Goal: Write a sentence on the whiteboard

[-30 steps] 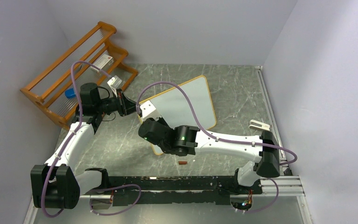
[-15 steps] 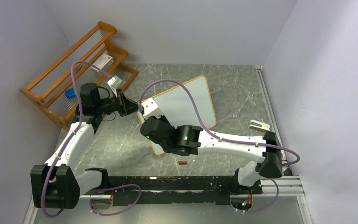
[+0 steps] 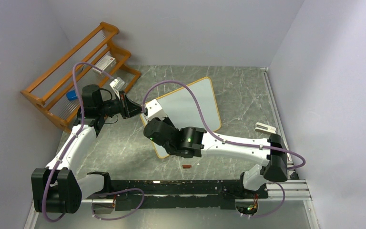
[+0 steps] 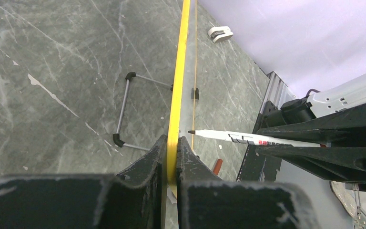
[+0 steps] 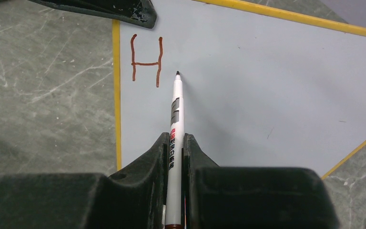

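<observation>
Left claw: pinching the yellow left rim of the whiteboard.
Right claw: pinching a white marker, its tip just right of the H.
Sentence: only a red-brown "H", beside that rim.
Whiteboard: propped tilted mid-desk, nearer the far edge.
</observation>
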{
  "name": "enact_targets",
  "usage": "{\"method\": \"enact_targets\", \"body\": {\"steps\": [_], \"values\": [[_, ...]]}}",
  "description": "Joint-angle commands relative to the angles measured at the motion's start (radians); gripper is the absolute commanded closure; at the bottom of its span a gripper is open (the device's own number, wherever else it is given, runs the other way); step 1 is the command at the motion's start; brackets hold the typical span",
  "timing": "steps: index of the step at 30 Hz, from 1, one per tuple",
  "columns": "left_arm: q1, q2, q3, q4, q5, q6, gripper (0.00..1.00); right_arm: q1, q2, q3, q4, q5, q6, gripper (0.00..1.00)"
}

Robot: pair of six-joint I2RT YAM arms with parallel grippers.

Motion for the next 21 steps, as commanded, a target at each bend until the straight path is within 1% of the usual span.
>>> {"method": "enact_targets", "body": {"steps": [1,10,21], "values": [[-0.005,0.018,-0.02,-0.038,-0.004,0.031,0.95,-0.007,0.016,-0.006,0.03,0.01,-0.005,1.0],[-0.005,0.017,-0.02,-0.036,-0.003,0.029,0.95,-0.008,0.022,-0.004,0.039,-0.002,-0.013,1.0],[-0.005,0.019,-0.021,-0.034,-0.003,0.028,0.95,-0.006,0.017,-0.003,0.007,-0.029,-0.003,1.0]]}}
